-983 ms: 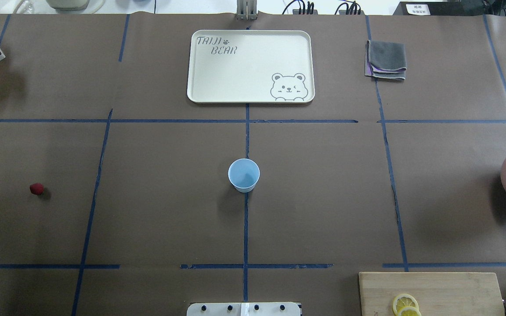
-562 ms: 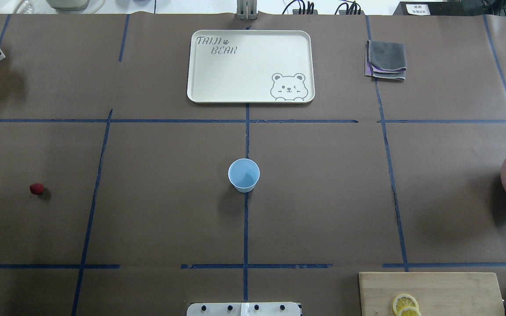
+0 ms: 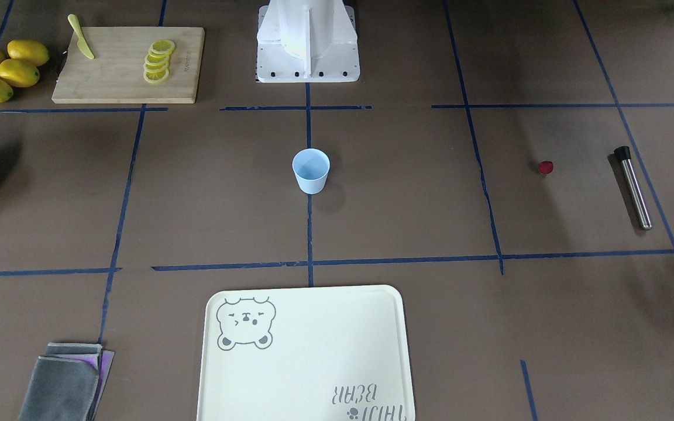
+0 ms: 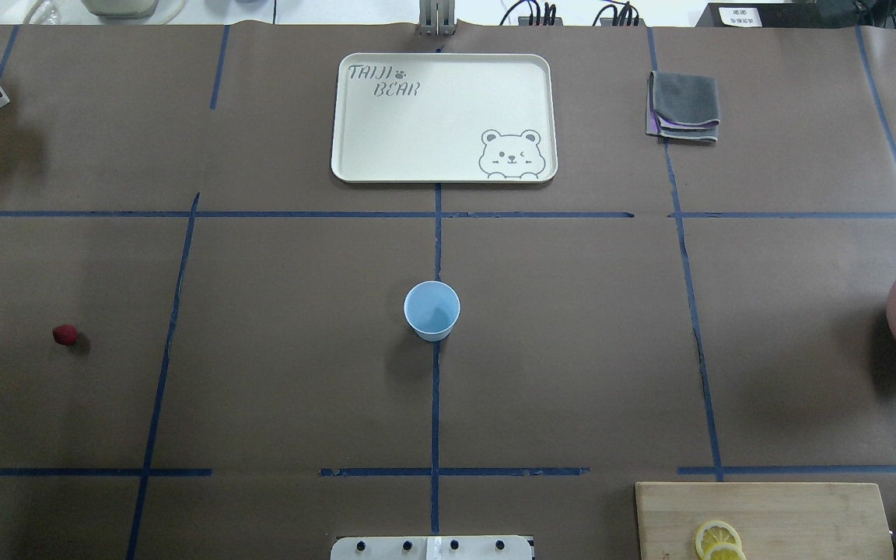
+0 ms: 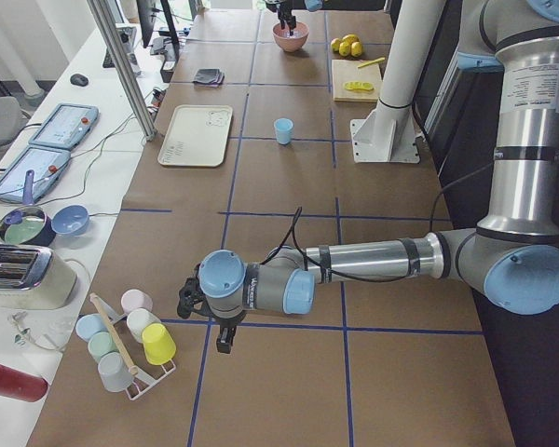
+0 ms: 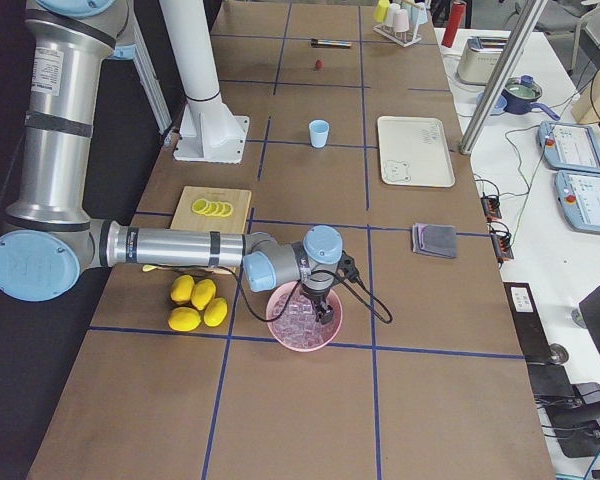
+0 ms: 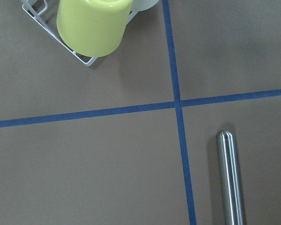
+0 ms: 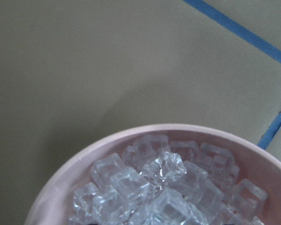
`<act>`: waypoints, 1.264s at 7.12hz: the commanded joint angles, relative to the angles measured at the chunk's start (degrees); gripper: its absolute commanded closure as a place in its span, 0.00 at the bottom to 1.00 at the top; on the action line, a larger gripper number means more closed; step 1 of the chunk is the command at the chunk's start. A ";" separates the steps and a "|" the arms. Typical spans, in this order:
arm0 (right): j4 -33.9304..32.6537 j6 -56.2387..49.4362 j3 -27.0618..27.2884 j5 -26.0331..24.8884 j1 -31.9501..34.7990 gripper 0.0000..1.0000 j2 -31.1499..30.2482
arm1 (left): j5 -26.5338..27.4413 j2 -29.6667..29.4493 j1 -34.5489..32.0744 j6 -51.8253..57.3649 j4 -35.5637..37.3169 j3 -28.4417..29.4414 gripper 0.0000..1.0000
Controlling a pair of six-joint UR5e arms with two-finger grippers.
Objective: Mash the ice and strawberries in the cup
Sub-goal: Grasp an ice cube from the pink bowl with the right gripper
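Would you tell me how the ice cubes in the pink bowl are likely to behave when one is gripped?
The ice cubes look glossy and smooth-faced, so one would probably slip under a pinch. They lie heaped loosely in the pink bowl, so neighbours would likely shift as one is lifted.

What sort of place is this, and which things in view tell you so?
Most likely a robotics lab staged as a drink-making counter: an industrial robot arm reaches over a paper-covered table gridded with blue tape, control pendants lie on a side bench, and a pink bowl holds ice cubes.
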 commanded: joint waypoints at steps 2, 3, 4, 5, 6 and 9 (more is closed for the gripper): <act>0.02 -0.11 -0.35 -0.82 -0.56 0.69 -0.04 | 0.00 0.00 0.00 0.00 0.00 -0.08 0.00; 0.02 -0.20 -0.18 -0.82 -0.56 0.84 -0.04 | 0.00 0.00 0.00 0.00 0.00 -0.08 0.00; 0.02 -0.11 0.00 -0.82 -0.47 0.90 -0.04 | 0.00 0.00 0.00 0.00 0.00 -0.08 0.00; 0.02 -0.11 0.44 -0.82 -0.47 0.92 -0.04 | 0.00 0.00 0.00 0.00 -0.09 -0.08 0.00; -0.06 0.50 1.66 -0.82 -0.30 0.92 0.40 | 0.00 0.00 0.00 0.00 -0.09 -0.08 0.00; -0.59 17.34 4.04 -0.73 2.34 0.92 3.03 | -0.09 0.00 0.00 0.09 -0.09 -0.08 0.00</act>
